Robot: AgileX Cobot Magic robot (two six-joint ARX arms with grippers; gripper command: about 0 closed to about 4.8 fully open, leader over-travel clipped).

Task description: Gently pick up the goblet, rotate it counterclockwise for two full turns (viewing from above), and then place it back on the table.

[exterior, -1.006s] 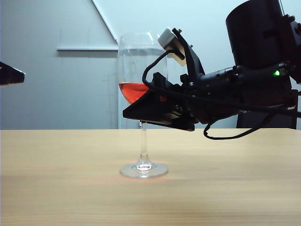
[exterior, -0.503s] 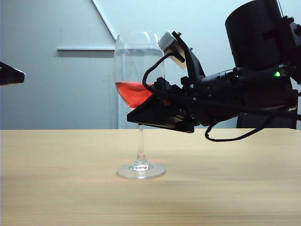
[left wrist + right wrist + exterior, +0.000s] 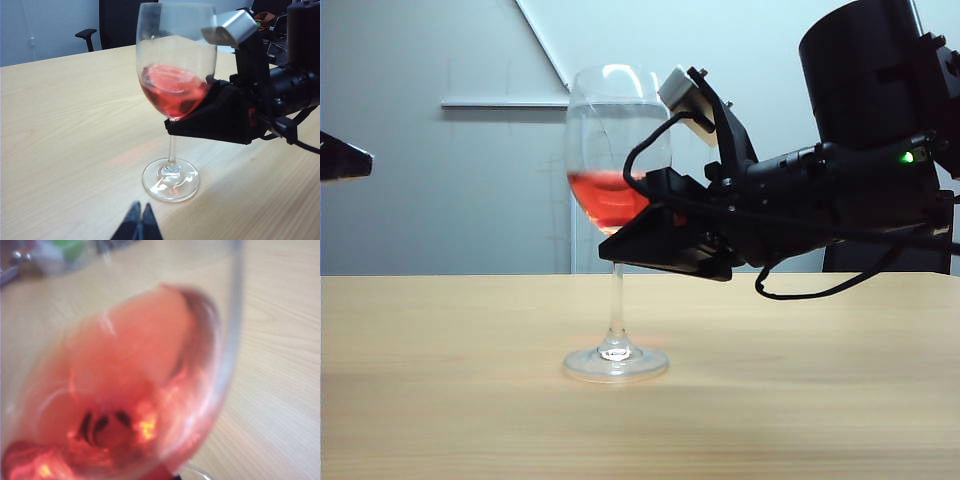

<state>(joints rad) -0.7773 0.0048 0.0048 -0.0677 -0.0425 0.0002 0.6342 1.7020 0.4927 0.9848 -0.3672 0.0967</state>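
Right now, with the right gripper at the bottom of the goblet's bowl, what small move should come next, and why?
Probably finish closing gently before any lift. The right gripper sits under the bowl at the top of the stem, but a firm hold is not visible. The goblet has its foot on the table, with red liquid inside. The left gripper is shut, apart from it.

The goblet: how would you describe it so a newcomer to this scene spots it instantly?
On the wide light beige wood-grain table, look near the middle, beside the black right gripper at its bowl. There stands the tall clear goblet, thin-stemmed, round-footed. It alone is glass and holds red liquid.
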